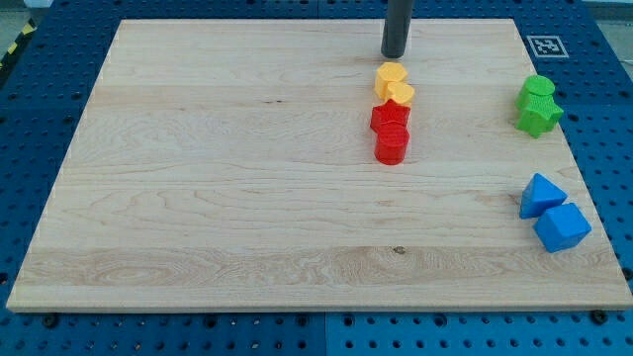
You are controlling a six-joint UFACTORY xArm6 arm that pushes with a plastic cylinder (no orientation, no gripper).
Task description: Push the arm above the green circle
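The green circle (539,87) sits near the board's right edge, touching a green star (539,116) just below it. My tip (395,55) is at the view's top centre, well to the left of the green circle and slightly higher in the view. It stands just above a yellow hexagon (390,75), with a small gap between them. No block touches the tip.
Below the yellow hexagon a column runs down: a yellow heart (401,94), a red star (391,117), a red cylinder (392,145). A blue triangle (541,194) and a blue cube (562,227) lie at lower right. A fiducial tag (546,45) marks the board's top right corner.
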